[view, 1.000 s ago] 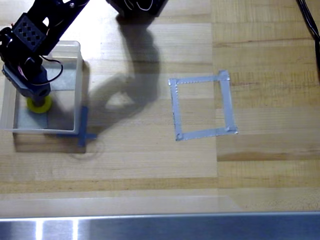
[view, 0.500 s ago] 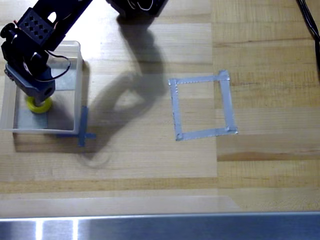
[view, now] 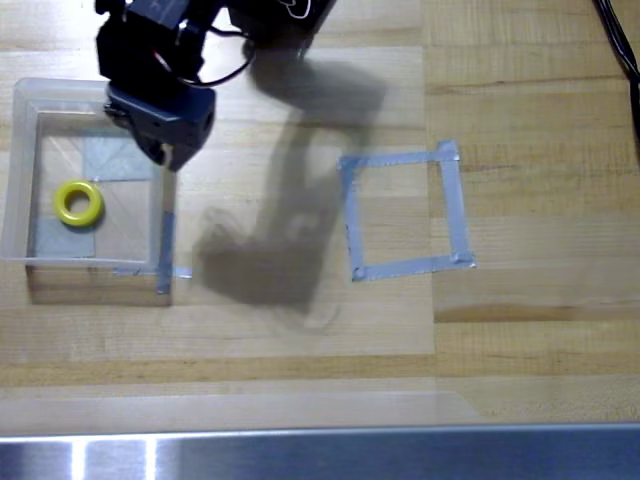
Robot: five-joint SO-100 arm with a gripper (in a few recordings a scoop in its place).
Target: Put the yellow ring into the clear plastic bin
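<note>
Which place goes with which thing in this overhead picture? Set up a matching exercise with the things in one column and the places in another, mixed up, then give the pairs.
Things:
1. yellow ring
2. clear plastic bin
3. grey tape square
4. gripper

Places:
A. right of centre, flat on the wood
B. over the bin's right wall
C. lying on the bin's floor
D. at the left edge of the table

Pairs: 1-C, 2-D, 3-A, 4-B

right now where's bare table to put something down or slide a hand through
Bare wood lies inside the grey tape square, right of it, and along the front between the clear plastic bin and the metal edge strip. It is crowded at upper left: the gripper hangs over the bin's right wall, with the yellow ring inside.
</note>
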